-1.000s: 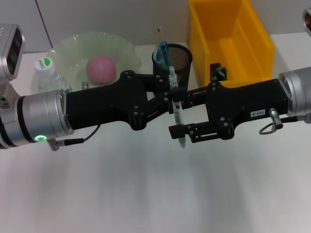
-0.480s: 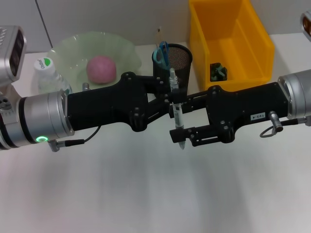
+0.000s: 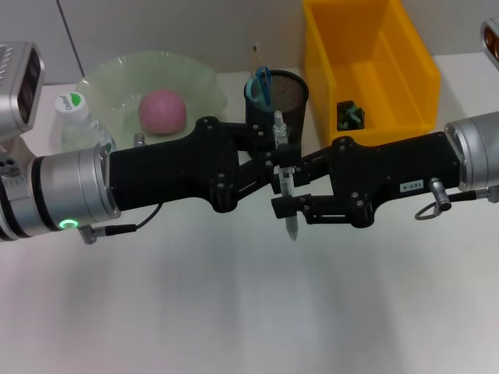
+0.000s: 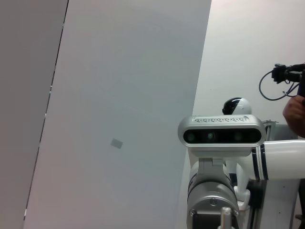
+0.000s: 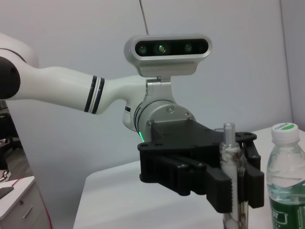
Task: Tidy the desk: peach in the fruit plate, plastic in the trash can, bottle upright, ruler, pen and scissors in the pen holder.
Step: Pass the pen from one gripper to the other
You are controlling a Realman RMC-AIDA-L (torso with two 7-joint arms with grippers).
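The left hand (image 3: 274,156) and the right hand (image 3: 285,204) meet at the middle of the scene, above the white tabletop (image 3: 234,312), both reaching in horizontally from their own sides. Between them stands a slim clear-barrelled pen (image 3: 285,179), nearly upright, its tip pointing down past the right hand and its cap end rising just in front of the pen holder. The left hand's black fingers (image 5: 224,191) are closed on the pen's barrel, as the right wrist view shows plainly, with ribbed pads pressed against it. The right hand's fingers also lie against the pen lower down in the head view, but whether they clamp it or merely sit beside it cannot be told.

Just behind the hands is a black mesh cylindrical pen holder (image 3: 290,92), with blue-handled scissors (image 3: 260,84) standing in it. To the robot's left of it sits a pale green wavy-rimmed glass fruit plate (image 3: 117,86) holding a pink round peach (image 3: 162,109). Beside the plate, at its outer edge, a clear plastic bottle (image 3: 76,121) with a white cap stands upright. On the robot's right side, a yellow rectangular plastic bin (image 3: 405,70) contains a small dark crumpled piece of plastic (image 3: 350,114).
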